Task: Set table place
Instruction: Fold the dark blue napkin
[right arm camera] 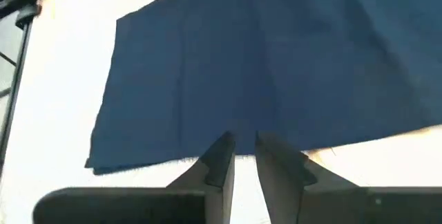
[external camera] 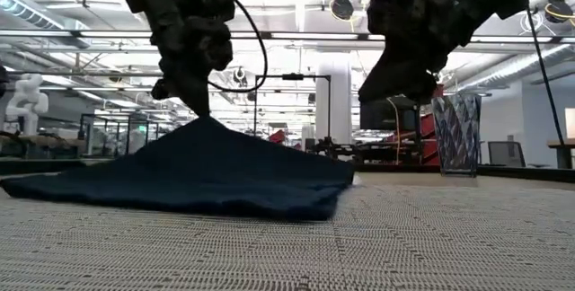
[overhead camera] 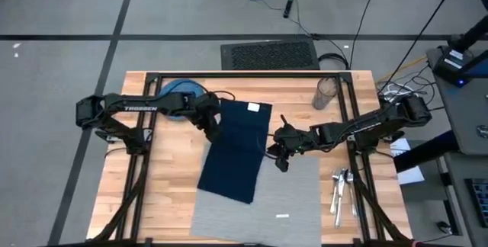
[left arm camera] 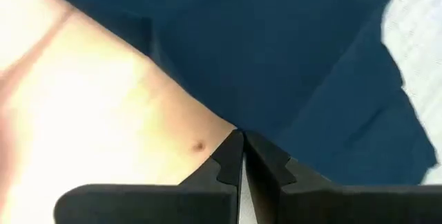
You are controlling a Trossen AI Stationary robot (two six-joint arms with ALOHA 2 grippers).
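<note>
Left end effector is down at the left edge of the navy napkin, fingers pinched together on the fabric; from table height the cloth peaks up like a tent right under it. So it has hold, and the edge is lifted clear of the desk.

Right end effector hovers just beside the napkin's right edge, and in its wrist view the fingers stand slightly apart with nothing between them, the cloth edge just ahead.

The grey placemat lies flat at the near middle of the desk, small white tag showing; the napkin sprawls tilted across its left part and onto bare wood.

That napkin looks light and limp: it will sag and fold wherever it isn't held, so an edge or corner pinch is the sensible grip, ideally one on each side. The placemat looks stiffer and woven, likely to slide flat if tugged.

Blue dish waits at the far left, glass far right, cutlery near right.
</note>
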